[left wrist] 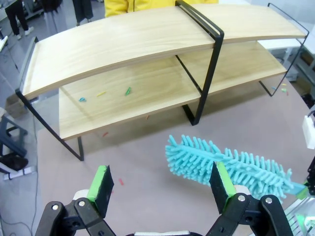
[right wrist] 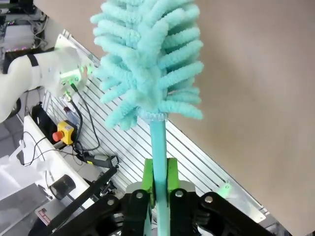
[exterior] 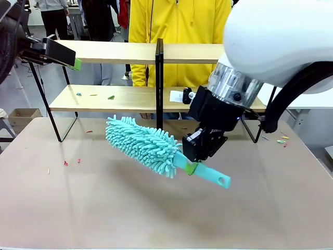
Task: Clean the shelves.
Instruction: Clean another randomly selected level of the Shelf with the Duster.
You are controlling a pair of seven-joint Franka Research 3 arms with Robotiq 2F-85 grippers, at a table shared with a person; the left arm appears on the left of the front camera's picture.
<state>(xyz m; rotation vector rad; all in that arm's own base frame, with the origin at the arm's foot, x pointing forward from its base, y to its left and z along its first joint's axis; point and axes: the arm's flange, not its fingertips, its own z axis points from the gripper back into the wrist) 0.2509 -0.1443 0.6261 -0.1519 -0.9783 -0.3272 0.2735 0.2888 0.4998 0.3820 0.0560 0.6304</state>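
Observation:
The shelves [exterior: 117, 52] [left wrist: 138, 42] are two long light-wood boards in a thin black frame with a black centre post, standing at the far side of the table. Small coloured scraps [exterior: 111, 97] [left wrist: 128, 91] lie on the lower board. A teal fluffy duster [exterior: 143, 143] [left wrist: 231, 164] [right wrist: 147, 64] hangs tilted above the tabletop in front of the shelves. My right gripper [exterior: 195, 159] [right wrist: 160, 178] is shut on its handle. High at the left end of the upper board, my left gripper [exterior: 70, 60] [left wrist: 161, 183] is open with nothing between its fingers.
A person in a yellow jacket [exterior: 177, 21] stands behind the shelves. More scraps [exterior: 65, 163] lie on the beige tabletop [exterior: 104, 208] at left and near the frame's right foot [exterior: 282, 139]. A white piece of my right wrist shows in front of the lower board by the centre post.

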